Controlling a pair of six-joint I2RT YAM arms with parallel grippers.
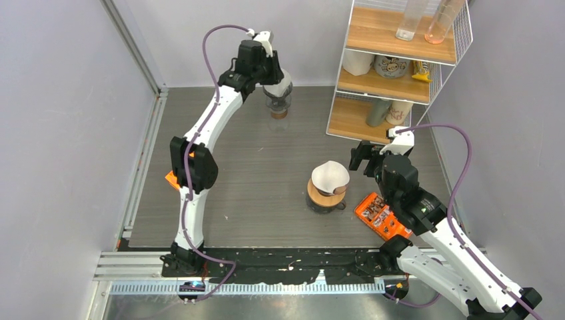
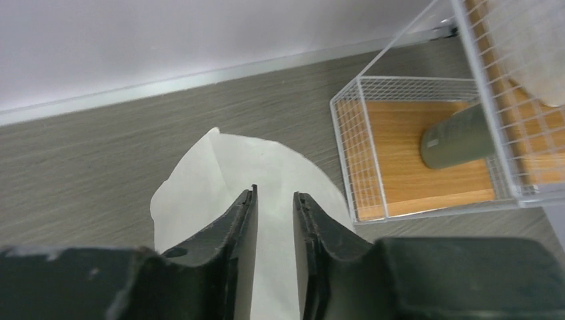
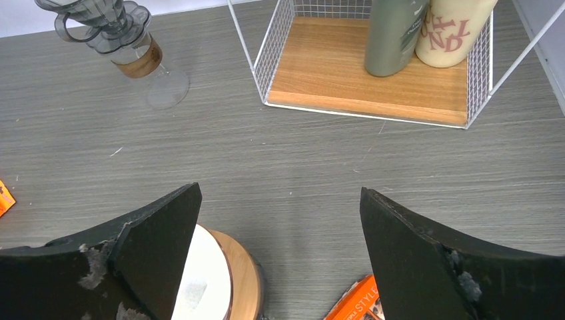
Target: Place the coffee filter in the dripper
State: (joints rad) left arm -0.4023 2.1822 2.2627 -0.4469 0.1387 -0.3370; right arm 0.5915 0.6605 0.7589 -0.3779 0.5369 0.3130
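Observation:
A white fan-shaped coffee filter (image 2: 200, 180) fills the middle of the left wrist view, lying behind and below my left gripper (image 2: 275, 192). Its jaws stand a narrow gap apart, with paper showing through the gap; I cannot tell whether they touch it. In the top view my left gripper (image 1: 278, 92) hangs right over the smoky grey dripper (image 1: 279, 105) at the far centre. The dripper (image 3: 106, 20) sits on a glass carafe with a wooden collar (image 3: 143, 63). My right gripper (image 3: 281, 190) is wide open beside a stack of filters (image 1: 330, 177) on a wooden holder (image 3: 243, 273).
A white wire shelf (image 1: 393, 67) with wooden boards stands at the far right, with bottles (image 3: 393, 33) on its lowest board. An orange packet (image 1: 381, 215) lies under my right arm. Another small orange thing (image 1: 172, 179) sits by the left arm.

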